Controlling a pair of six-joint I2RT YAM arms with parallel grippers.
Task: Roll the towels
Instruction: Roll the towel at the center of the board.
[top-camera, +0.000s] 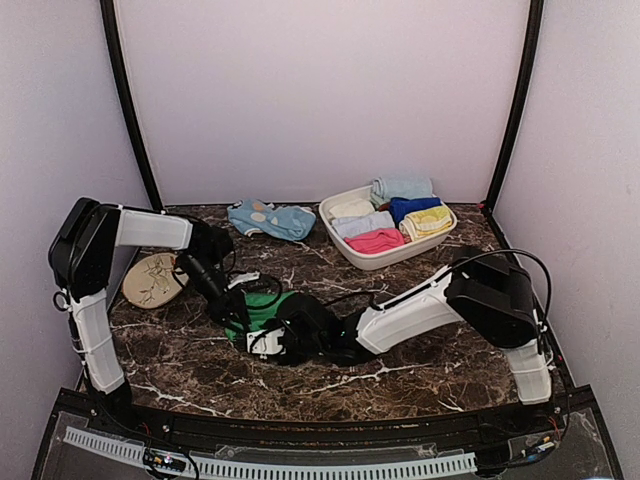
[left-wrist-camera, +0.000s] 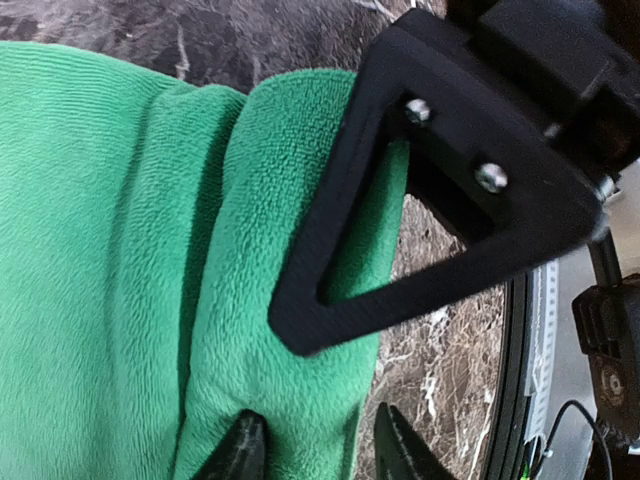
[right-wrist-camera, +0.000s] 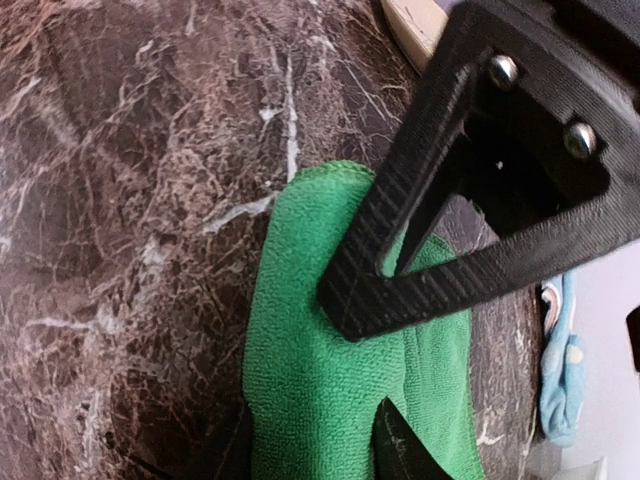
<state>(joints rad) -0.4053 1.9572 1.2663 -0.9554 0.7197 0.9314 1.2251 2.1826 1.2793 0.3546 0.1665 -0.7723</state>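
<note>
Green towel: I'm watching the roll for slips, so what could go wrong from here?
The left gripper stands open at a folded edge of the green towel, so the roll may spring loose. The right gripper straddles only one narrow end; a pull there might drag the towel instead of rolling it.

We find the towel (top-camera: 268, 305) on the table (top-camera: 420, 370) under the left gripper (left-wrist-camera: 320, 455) and right gripper (right-wrist-camera: 315, 445), the bin (top-camera: 395, 257) well behind them, the disc (top-camera: 152, 280) at their left.

Soft even light — wrist views slightly blurred
</note>
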